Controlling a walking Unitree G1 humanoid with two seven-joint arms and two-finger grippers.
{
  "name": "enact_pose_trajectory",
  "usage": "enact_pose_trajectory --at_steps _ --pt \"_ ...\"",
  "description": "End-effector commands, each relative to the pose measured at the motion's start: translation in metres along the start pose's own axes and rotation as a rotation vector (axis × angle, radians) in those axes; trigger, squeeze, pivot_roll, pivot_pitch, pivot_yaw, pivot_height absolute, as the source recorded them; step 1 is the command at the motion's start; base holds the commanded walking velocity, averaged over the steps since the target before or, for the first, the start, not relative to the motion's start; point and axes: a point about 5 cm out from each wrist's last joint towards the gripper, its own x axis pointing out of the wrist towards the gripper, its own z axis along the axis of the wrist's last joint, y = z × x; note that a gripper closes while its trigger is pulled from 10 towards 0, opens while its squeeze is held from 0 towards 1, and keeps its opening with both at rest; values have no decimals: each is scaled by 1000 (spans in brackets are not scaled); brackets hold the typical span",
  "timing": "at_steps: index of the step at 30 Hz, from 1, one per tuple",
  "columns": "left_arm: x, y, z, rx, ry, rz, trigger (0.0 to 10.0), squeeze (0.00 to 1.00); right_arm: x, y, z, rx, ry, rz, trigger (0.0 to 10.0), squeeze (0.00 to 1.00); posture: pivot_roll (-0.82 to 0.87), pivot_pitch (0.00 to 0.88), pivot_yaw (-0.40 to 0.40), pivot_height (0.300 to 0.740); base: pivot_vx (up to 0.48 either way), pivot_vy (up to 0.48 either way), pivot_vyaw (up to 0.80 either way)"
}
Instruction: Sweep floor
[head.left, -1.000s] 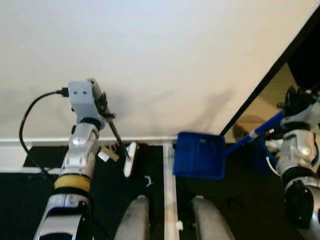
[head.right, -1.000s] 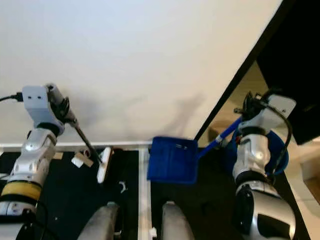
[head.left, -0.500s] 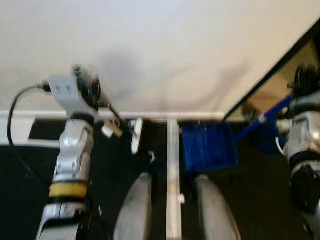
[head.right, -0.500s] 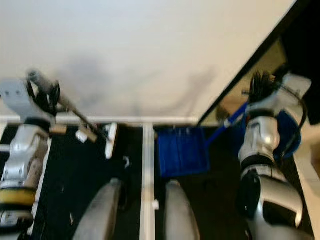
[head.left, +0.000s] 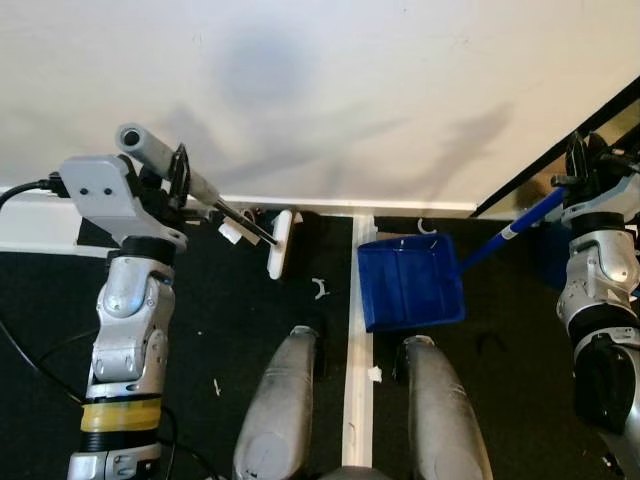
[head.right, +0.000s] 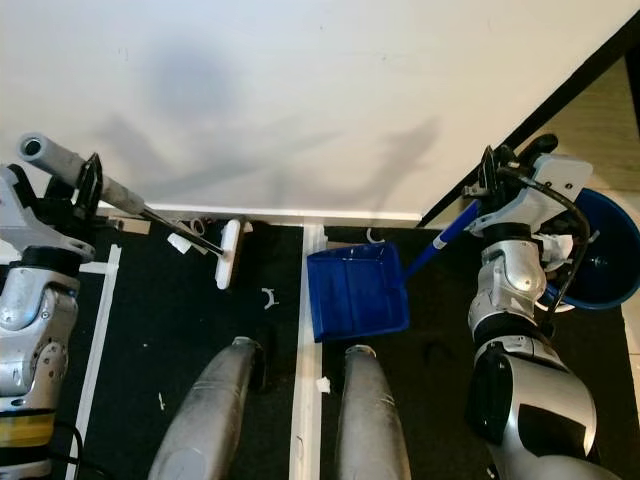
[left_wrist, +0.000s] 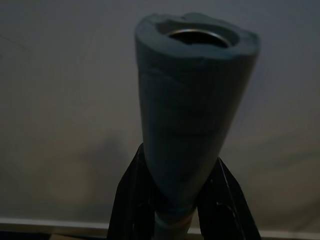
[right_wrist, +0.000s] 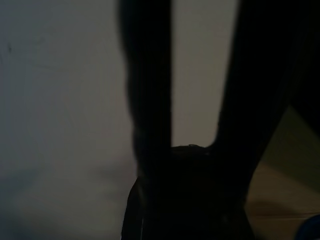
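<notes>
Two tools were held over a black floor (head.left: 200, 330) at the foot of a white wall (head.left: 330, 90). A small broom (head.left: 210, 195) with a grey padded handle was clamped between the fingers of the left gripper (head.left: 180, 178), its white head (head.left: 281, 243) resting on the floor just beside the white baseboard (head.left: 400, 207). A blue dustpan (head.left: 411, 283) lay flat on the floor to the right of a pale floor strip (head.left: 357, 330), its blue handle (head.right: 447, 238) running up to the right gripper (head.right: 492, 178), which was closed on it. Scraps of white litter (head.left: 320, 289) lay between broom head and dustpan, with more (head.left: 232, 232) near the baseboard and one piece (head.left: 375, 374) beside the strip. Litter could be scattered or left behind, it was judged, if the broom head were caught on the strip before the pan's lip was reached. Little room was left ahead, the wall being close; the robot's two feet (head.left: 285, 400) stood just behind the litter, and a black edge (head.left: 560, 150) bounded the right side. Open floor was available mainly to the left.
</notes>
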Motion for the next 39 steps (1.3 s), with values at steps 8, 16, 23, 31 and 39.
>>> enact_pose_trajectory --at_steps 8,16,23,31,39 --pt "-8 -3 -2 -9 25 -3 10000 0 -17 4 -12 -190 28 1 10000 0 278 457 46 740 0 0 0" --pt "-6 -2 -1 -19 25 -6 10000 0 -16 2 -15 -55 42 -91 10000 0 283 466 49 740 0 0 0" --pt "-4 -6 0 -63 24 -14 10000 0 -8 -7 -8 239 -28 -214 10000 0 278 466 39 740 0 0 0" --pt "-5 -11 -1 -78 27 -38 10000 0 -11 -2 -10 223 -22 -131 10000 0 275 475 38 740 0 0 0" --pt "-9 -15 -3 -96 37 -52 10000 0 -14 12 -14 105 10 52 10000 0 271 472 43 740 0 0 0"
